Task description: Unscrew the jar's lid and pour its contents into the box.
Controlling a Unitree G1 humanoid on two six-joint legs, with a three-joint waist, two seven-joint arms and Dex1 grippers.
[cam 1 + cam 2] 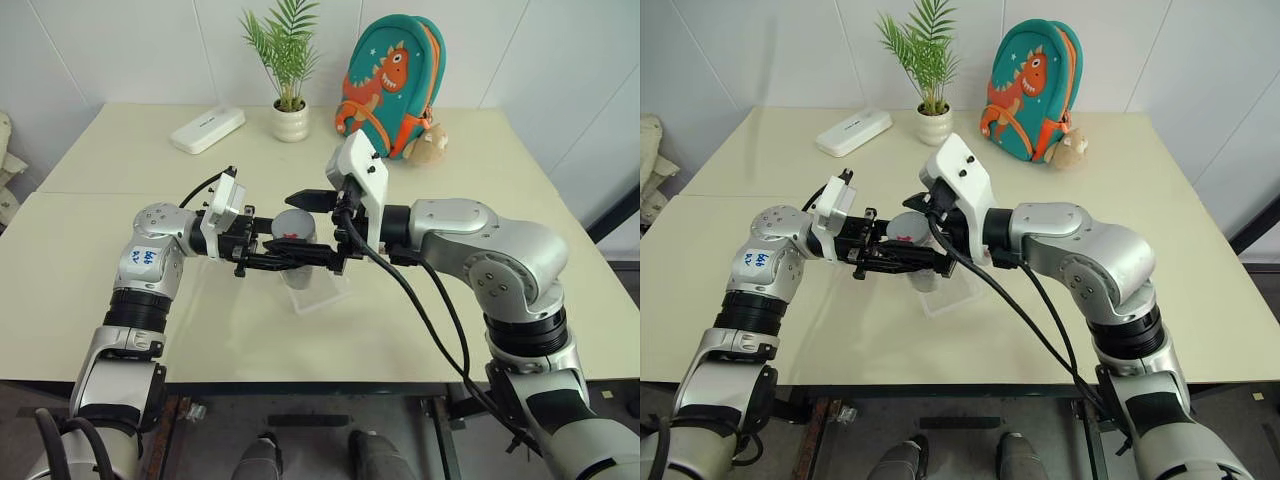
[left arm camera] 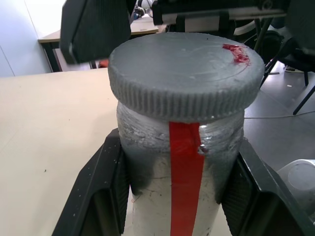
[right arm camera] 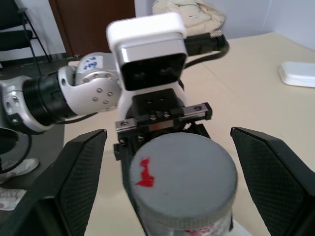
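A pale cream desk [image 1: 480,300] stands against white wall panels. Taking the jar [image 1: 296,243] as the landmark: it is held upright above the middle of the desk, directly over the box [image 1: 322,291], a clear shallow container resting on the desk below and slightly to the robot's right of it. Far behind the jar, near the back edge, a white ribbed pot with a green palm-like plant [image 1: 289,70] stands; to the robot's left of that lies a white oblong case [image 1: 207,129], and to its right a teal dinosaur backpack [image 1: 392,85] leans with a small plush toy [image 1: 428,148] beside it. In the left wrist view, chairs and another table show beyond the jar.

The left claw [image 1: 290,255] reaches in level from the robot's left and is clamped on the jar's body; in the left wrist view its two black fingers [image 2: 96,191] press against the jar's sides below the lid [image 2: 184,73], with a red strip of label running down between them. The lid, grey and ribbed at its edge with a red smear on top, is screwed on the jar.

The right claw [image 3: 167,182] comes from the robot's right, level with the lid, its fingers [image 3: 78,169] spread wide on either side of the lid and apart from it. The contents cannot be made out inside the jar.
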